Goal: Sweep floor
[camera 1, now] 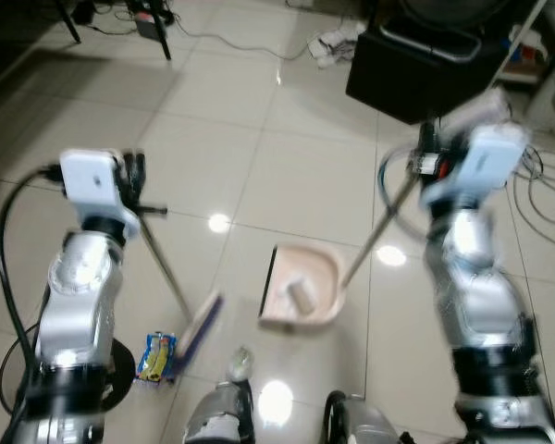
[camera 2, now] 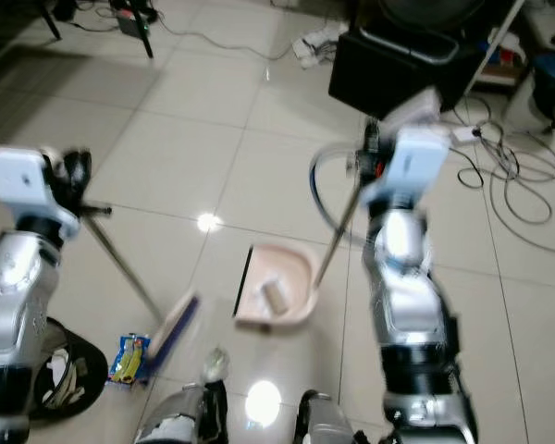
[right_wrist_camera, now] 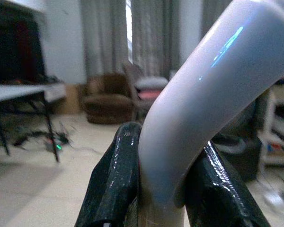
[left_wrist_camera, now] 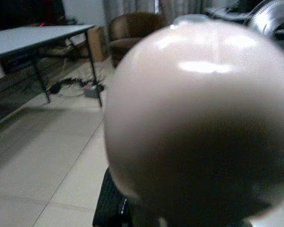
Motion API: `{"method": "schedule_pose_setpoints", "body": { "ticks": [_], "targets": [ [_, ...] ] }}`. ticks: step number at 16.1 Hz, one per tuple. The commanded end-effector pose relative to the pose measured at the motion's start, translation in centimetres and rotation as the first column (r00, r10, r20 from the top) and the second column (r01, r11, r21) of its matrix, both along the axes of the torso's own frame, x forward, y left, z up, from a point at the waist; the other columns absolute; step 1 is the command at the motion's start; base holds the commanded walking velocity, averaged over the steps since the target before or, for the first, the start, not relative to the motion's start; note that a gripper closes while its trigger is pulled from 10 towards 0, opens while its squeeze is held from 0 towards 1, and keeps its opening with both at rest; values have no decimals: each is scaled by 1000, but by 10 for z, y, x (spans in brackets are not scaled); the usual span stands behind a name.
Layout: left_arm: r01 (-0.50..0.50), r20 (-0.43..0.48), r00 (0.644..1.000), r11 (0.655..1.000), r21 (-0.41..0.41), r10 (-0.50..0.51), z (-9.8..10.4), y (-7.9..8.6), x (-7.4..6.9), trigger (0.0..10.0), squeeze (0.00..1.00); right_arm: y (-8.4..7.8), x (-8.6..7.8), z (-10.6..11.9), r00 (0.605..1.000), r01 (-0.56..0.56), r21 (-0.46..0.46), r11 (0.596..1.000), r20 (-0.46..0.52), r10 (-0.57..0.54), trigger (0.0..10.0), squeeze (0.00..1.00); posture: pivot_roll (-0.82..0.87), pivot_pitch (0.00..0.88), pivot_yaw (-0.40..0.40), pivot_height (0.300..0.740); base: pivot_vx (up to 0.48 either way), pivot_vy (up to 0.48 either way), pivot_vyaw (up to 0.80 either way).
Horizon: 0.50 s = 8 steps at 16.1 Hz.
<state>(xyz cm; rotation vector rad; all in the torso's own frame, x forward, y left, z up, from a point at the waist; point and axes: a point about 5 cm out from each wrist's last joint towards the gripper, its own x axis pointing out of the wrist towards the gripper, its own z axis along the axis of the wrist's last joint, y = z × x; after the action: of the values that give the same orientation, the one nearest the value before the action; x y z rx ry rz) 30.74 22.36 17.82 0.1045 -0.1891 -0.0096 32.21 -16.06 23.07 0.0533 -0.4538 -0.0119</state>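
My left gripper point(camera 1: 133, 188) is shut on the thin handle of a broom point(camera 1: 169, 271). The broom's purple head point(camera 1: 202, 324) rests on the tiled floor beside a blue and yellow snack wrapper point(camera 1: 155, 356). My right gripper point(camera 1: 424, 164) is shut on the long handle of a pink dustpan point(camera 1: 325, 279), which lies on the floor with a small pale piece of litter point(camera 1: 302, 296) in it. A crumpled scrap point(camera 1: 240, 362) lies near my feet. In the right wrist view, two black fingers point(right_wrist_camera: 117, 182) clamp the curved white handle point(right_wrist_camera: 194, 109). The rounded handle end point(left_wrist_camera: 199, 118) looms close in the left wrist view.
A black box point(camera 1: 412, 67) stands ahead on the right, with loose cables point(camera 2: 513, 176) on the floor beside it. Table legs point(camera 1: 159, 30) and wires lie at the far left. White rags point(camera 1: 334, 43) lie near the box. A black round bin point(camera 2: 63, 368) sits by my left side.
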Motion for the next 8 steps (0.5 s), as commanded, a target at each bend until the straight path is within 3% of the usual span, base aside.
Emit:
{"method": "schedule_pose_setpoints", "body": {
  "ticks": [1,4,7,8],
  "targets": [
    [-38,8,999,999,12,38,4,2,-12,10000,0,15,-4,28,995,-87,24,996,55,85,10000,0,17,89,27,740,0,0,800],
    [-80,-37,996,996,27,81,-7,5,-30,10000,0,30,-6,49,983,-169,38,985,79,165,10000,0,24,76,17,740,0,0,800],
    [-100,-76,992,993,66,105,-18,0,-52,10000,0,37,-7,61,977,-206,134,969,78,197,10000,0,38,67,4,740,0,0,800],
    [-100,-80,991,993,61,105,-19,-2,-54,10000,0,37,-7,62,977,-209,151,966,79,199,10000,0,39,65,5,740,0,0,800]
  ]
}}
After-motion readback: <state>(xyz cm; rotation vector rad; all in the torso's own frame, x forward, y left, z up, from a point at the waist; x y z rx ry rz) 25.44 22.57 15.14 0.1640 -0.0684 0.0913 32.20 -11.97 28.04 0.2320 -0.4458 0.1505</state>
